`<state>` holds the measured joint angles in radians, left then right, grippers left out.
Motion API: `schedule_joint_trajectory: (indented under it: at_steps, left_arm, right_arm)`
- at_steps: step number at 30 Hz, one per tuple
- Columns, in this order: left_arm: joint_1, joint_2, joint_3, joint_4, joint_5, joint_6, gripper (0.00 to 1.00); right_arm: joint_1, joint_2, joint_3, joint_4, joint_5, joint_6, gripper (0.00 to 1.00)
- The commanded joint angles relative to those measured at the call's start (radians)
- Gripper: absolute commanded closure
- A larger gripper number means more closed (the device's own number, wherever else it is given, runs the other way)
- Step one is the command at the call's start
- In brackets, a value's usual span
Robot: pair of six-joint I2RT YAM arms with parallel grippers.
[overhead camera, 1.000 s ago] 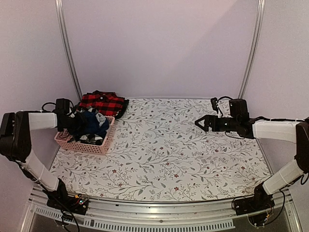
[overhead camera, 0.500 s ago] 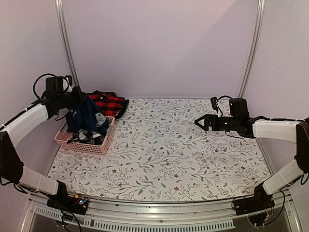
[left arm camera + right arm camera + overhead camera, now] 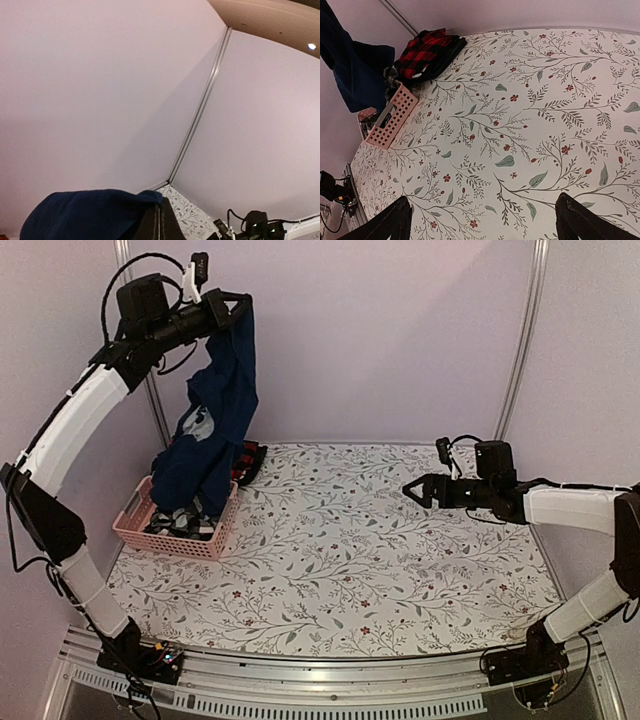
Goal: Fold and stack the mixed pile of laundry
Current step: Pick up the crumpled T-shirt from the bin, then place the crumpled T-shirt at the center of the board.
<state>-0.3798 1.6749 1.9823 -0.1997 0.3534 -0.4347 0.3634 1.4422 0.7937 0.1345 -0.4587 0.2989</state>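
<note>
Over at the far left of the table (image 3: 380,570) sits the basket (image 3: 165,542), with some laundry (image 3: 185,525) heaped inside it. High above it is the left gripper (image 3: 240,308), and the shirt hangs down from it, its lower end reaching into the basket. Just behind the basket, by the back wall, another garment (image 3: 427,50) lies on the table. The right gripper (image 3: 415,492) hovers over the table's right side, well apart from all of it.

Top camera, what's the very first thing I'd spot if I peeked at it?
The navy blue shirt, dangling high on the left. The left gripper pinches it at the top, and it hangs down to the pink basket. Next comes the flowery table, with the right gripper hovering open over its right side.
</note>
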Motion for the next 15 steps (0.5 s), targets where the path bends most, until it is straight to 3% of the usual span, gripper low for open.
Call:
schedule_joint_trajectory:
  at_steps: [1,4,6,9,12,15]
  left_arm:
    - [-0.139,0.170,0.320,0.034,0.136,0.034,1.00]
    - [-0.216,0.273,0.486,0.078,0.202,0.022,1.00]
    - [-0.257,0.293,0.510,0.140,0.223,0.010,1.00]
    - [-0.277,0.285,0.449,0.260,0.238,-0.025,1.00]
    - [-0.264,0.280,0.368,0.261,0.241,-0.052,1.00]
    - [-0.227,0.229,0.156,0.264,0.272,-0.092,1.00]
  right_arm:
    - [-0.005,-0.039,0.004,-0.001,0.013,-0.011,0.01]
    - [-0.006,-0.049,0.002,0.000,0.018,-0.011,0.01]
    - [-0.006,-0.054,0.000,-0.001,0.020,-0.009,0.01]
    - [-0.006,-0.061,-0.007,-0.001,0.026,-0.010,0.01]
    - [-0.009,-0.070,-0.014,-0.006,0.042,-0.013,0.01]
    - [-0.017,-0.088,-0.020,-0.028,0.078,-0.020,0.01]
